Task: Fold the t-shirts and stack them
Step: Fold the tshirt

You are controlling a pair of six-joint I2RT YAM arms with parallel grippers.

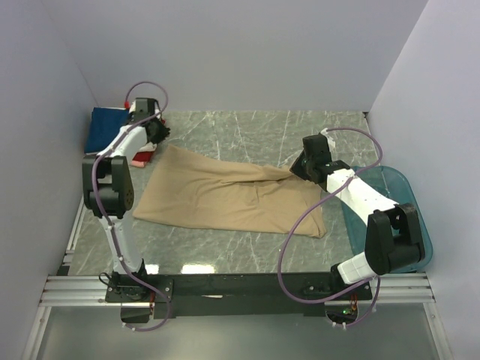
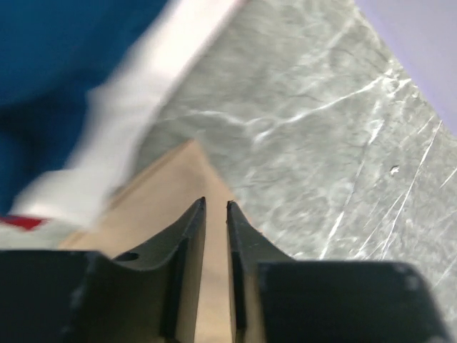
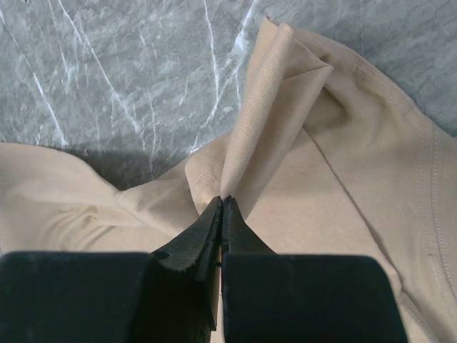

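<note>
Pinching a raised fold of the tan t-shirt (image 3: 343,193) w/ my right gripper (image 3: 221,201), tips pressed tight on the cloth at the shirt's far right edge. Rest of it lies spread across the middle of the table (image 1: 247,131). My left gripper (image 2: 216,205) sits over the shirt's far-left corner, fingers a slim slit apart, tan cloth showing thru; can't tell if they grip. Folded navy t-shirt (image 1: 101,129), white t-shirt (image 2: 121,121) and red t-shirt (image 1: 143,157) lie just beyond.
</note>
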